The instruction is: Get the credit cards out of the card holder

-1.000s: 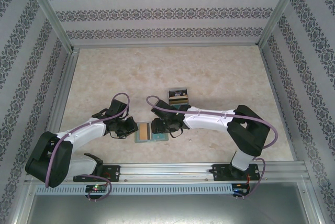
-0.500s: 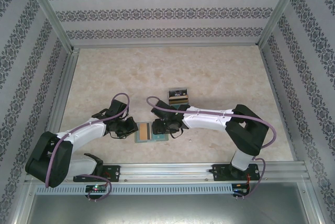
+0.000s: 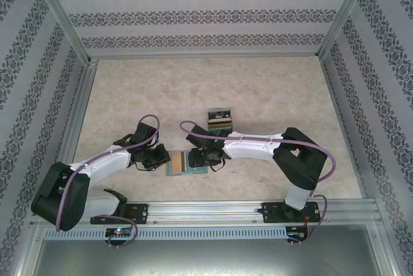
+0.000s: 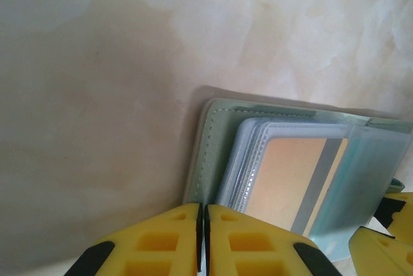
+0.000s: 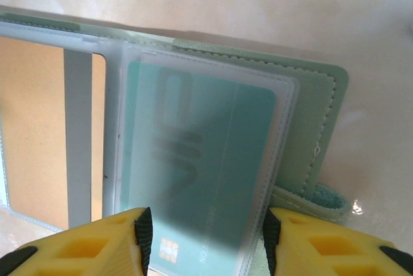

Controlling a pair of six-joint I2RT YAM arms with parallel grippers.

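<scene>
Left gripper [image 4: 201, 224] shut at the left edge of the card holder [image 4: 208, 153]; right gripper [image 5: 204, 224] half open over the teal card [image 5: 206, 153]. It looks thin, stiff and slick, so I'd pinch its short edge.

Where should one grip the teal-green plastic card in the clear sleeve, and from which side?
Probably at the chip end of the teal-green card, from the side of the right gripper: the card lies flat, that end between the open fingers.

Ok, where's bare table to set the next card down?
Free: the wide far table beyond the loose cards up to the back wall, and the strip right of those cards. Crowded: the card holder, hemmed between left pincer and right pincer.
</scene>
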